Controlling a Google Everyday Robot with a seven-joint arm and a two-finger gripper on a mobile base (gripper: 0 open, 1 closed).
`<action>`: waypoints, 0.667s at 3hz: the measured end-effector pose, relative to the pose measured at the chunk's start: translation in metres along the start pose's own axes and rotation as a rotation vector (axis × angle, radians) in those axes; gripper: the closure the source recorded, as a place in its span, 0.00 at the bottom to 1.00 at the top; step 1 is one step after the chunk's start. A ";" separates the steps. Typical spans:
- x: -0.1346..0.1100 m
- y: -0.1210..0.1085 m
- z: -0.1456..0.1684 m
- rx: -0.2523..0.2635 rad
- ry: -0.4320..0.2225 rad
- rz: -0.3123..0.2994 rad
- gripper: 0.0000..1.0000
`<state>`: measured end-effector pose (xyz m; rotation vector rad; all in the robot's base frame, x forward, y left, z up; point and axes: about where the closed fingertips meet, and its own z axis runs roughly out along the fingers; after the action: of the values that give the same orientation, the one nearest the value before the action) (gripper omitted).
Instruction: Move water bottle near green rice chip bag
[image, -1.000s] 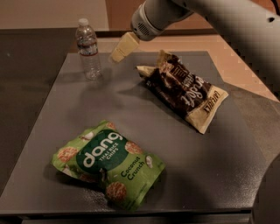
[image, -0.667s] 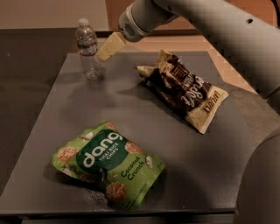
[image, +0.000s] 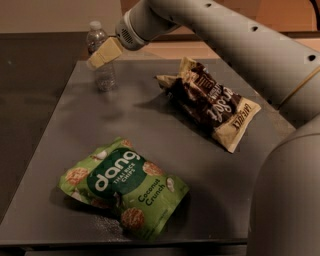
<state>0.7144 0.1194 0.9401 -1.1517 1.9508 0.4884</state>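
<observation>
The water bottle (image: 101, 70) stands upright at the far left corner of the grey table (image: 150, 125), clear with a white cap. My gripper (image: 102, 54) with cream-coloured fingers is right at the bottle, overlapping its upper middle part. The green rice chip bag (image: 122, 187) lies flat near the table's front edge, well apart from the bottle.
A dark brown and cream snack bag (image: 212, 102) lies at the back right of the table. My grey arm (image: 235, 45) reaches across from the right, and its lower part (image: 287, 200) fills the bottom right corner.
My gripper has moved left from near the brown bag to the water bottle and now overlaps it. The bottle and both bags have not moved.
</observation>
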 end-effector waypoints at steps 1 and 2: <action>-0.007 0.002 0.015 0.000 -0.015 0.022 0.00; -0.009 -0.001 0.023 0.003 -0.020 0.047 0.18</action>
<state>0.7281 0.1390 0.9340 -1.0975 1.9643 0.5200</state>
